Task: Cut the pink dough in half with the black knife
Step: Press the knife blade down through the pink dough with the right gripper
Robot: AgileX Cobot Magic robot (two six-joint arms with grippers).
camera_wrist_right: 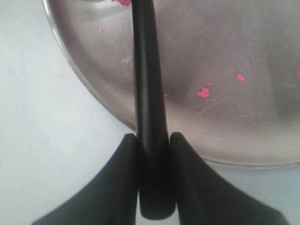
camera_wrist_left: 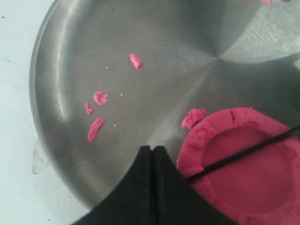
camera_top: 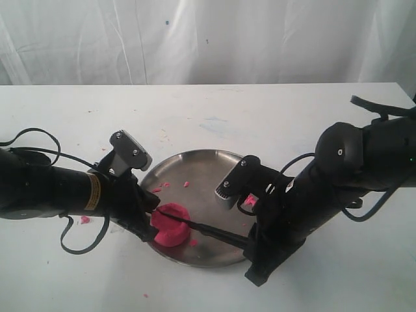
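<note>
White table [camera_top: 214, 110]: pale top, faintly stained, carrying every item listed; a white curtain [camera_top: 195, 39] hangs behind it.

Steel plate [camera_top: 195, 170]: round, shallow, brushed finish. Its rim passes just beyond the tips of the right jaws in the right wrist view [camera_wrist_right: 84, 77]; its floor fills the ground ahead of the left jaws in the left wrist view [camera_wrist_left: 140, 42].

Left gripper [camera_wrist_left: 152, 154]: black, jaws pressed together with nothing between them, tips over the plate floor close beside the dough's edge; contact with the dough cannot be told.

Right gripper [camera_wrist_right: 152, 140]: black, jaws pinching the knife handle from both sides, positioned over the table just outside the plate rim.

Pink dough [camera_top: 170, 224]: bright pink thick puck with a dented top and raised, cracked rim, lying in the plate just to one side of the left jaws' tips [camera_wrist_left: 243, 164].

Black knife [camera_top: 214, 231]: slim, all black. Handle [camera_wrist_right: 150, 93] runs straight out from between the right jaws over the plate rim; the thin blade [camera_wrist_left: 243, 152] lies across the dented top of the dough, its tip ending beside the left jaws.

Pink crumbs [camera_wrist_left: 96, 129]: several small scraps scattered on the plate floor ahead of the left jaws; a few more [camera_wrist_right: 204, 92] ahead of the right jaws.
</note>
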